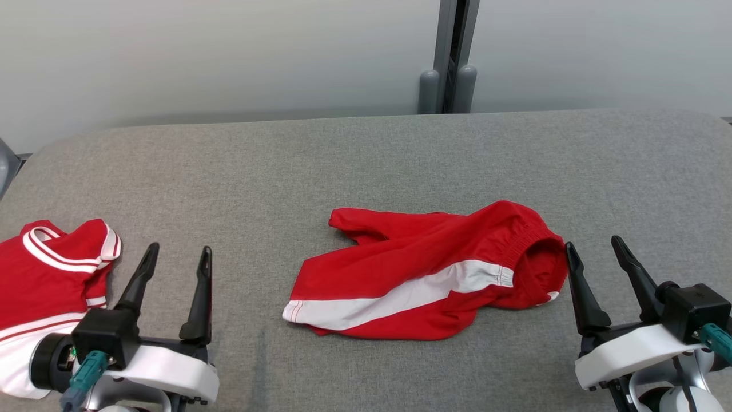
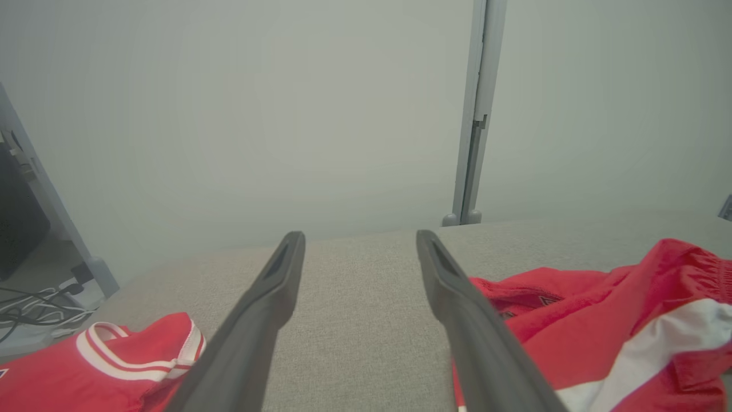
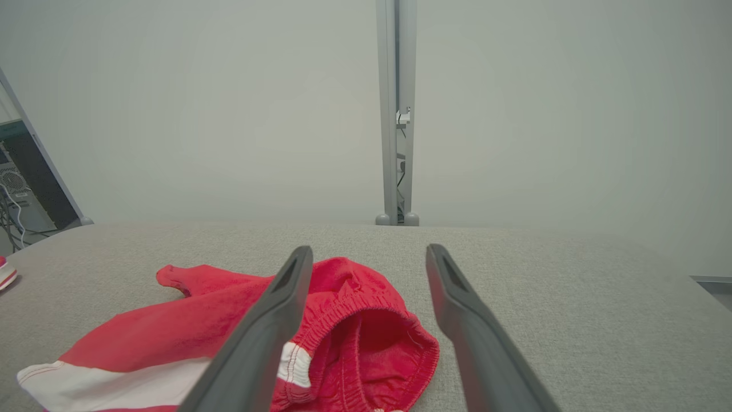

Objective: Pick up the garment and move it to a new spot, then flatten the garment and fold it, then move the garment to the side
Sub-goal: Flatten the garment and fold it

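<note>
garment (image 1: 423, 280): red shorts, crumpled mid-table (image 1: 366, 160), waistband just beside right pincer (image 1: 592, 243), well apart from left pincer (image 1: 179, 248) | axis: runs left–right, waistband opening facing right, leg hems left | pincers: both spread, holding nothing | red jersey (image 1: 46, 269): beside left pincer

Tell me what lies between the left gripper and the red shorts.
Only bare grey tabletop: the head view shows it between the left gripper and the red shorts.

Centre: we meet the crumpled shorts (image 1: 423, 274) lying on the table (image 1: 366, 160)
Left edge: a red shirt (image 1: 40, 274) crowds our near corner
Far half: bare cloth, we pass freely
</note>
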